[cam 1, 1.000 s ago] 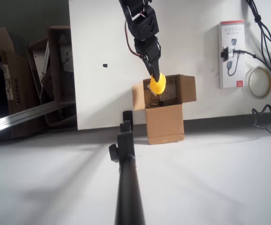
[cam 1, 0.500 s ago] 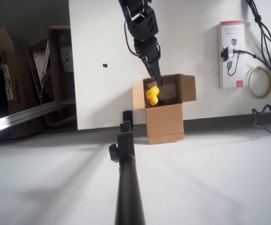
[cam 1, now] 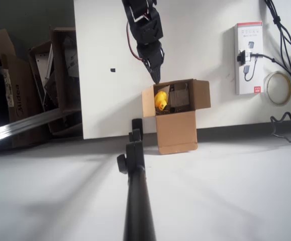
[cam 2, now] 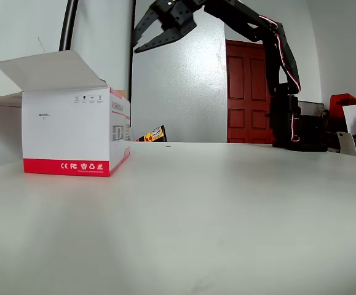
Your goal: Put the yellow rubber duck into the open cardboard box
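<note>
With the duck lying inside the box at centre frame, my gripper hangs nearly closed and empty just above, so nothing seems left.

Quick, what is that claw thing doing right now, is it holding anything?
Tool: nearly closed and holding nothing, raised above the cardboard box; the yellow duck lies inside the box.
</note>
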You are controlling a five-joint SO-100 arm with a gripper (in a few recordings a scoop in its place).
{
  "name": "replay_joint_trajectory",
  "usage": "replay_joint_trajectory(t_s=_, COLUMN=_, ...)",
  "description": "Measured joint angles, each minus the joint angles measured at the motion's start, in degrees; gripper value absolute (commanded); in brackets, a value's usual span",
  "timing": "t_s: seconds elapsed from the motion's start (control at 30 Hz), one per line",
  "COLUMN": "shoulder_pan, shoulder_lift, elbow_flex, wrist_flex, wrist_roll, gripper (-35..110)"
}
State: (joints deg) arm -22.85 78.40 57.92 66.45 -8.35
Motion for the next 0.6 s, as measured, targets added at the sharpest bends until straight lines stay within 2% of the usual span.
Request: replay_joint_trajectory(t_s=0.6, shoulder_pan=11.2, shoulder_lift=25.7, elbow_flex=0.0, wrist_flex=19.7, wrist_roll=0.4, gripper=-1)
